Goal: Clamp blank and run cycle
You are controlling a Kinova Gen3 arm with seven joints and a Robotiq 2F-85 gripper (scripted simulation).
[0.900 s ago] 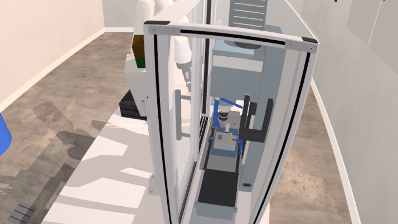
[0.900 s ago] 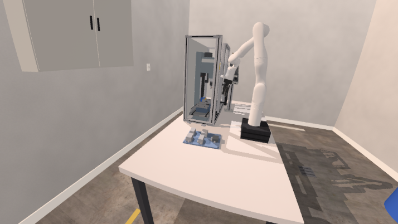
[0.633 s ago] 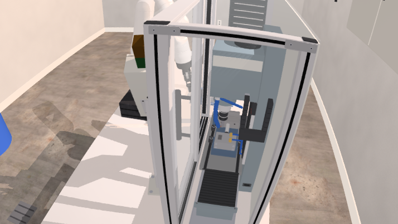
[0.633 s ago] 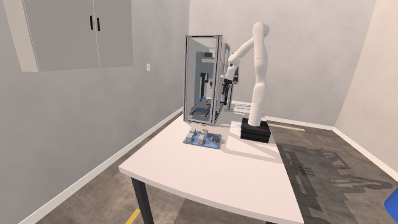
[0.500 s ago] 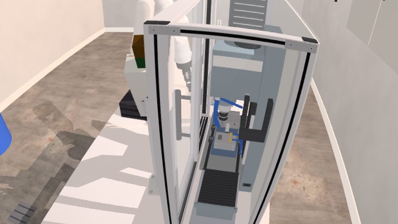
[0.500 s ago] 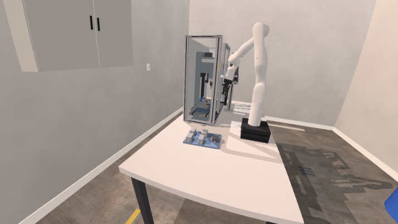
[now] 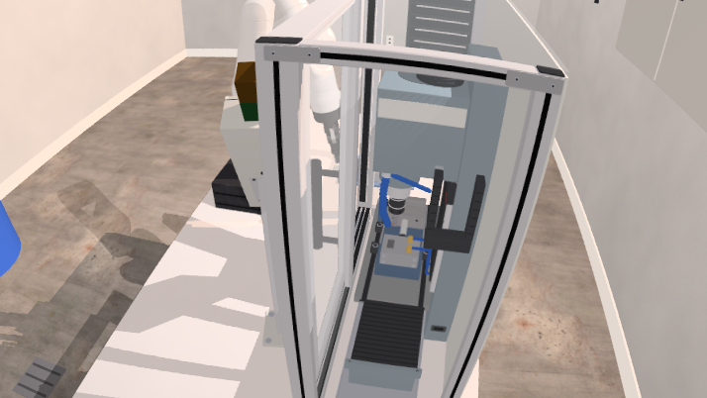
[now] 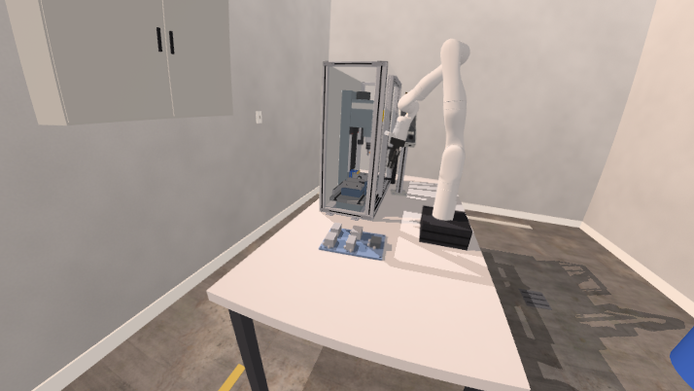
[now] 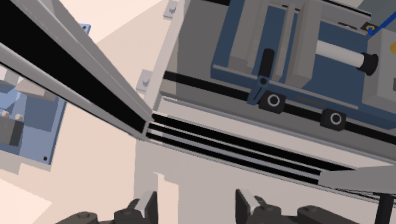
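The pincer (image 7: 337, 157) (image 8: 392, 166) (image 9: 196, 206) was held partly open, nothing grasped, outside the guard (image 7: 292, 198) (image 8: 379, 146) (image 9: 115, 95), whose doorway was left open, presumably so the vise (image 7: 398, 269) (image 8: 354, 190) (image 9: 325, 82) could be reached

You had bright light across the pale rectangular table (image 7: 163, 347) (image 8: 369, 297), with hard-edged shadows. Your wooden-brown floor (image 7: 144, 149) (image 8: 544, 272) carried jagged shadows.

Wrist view: blue plate (image 9: 42, 135) cut off by left edge; dark setting master (image 9: 9, 131) cropped there too. Door handle (image 9: 385, 207) runs out at lower right. Exterior: blank widths too small to tell. Top: black robot base (image 7: 235, 190) partly hidden behind pale box.
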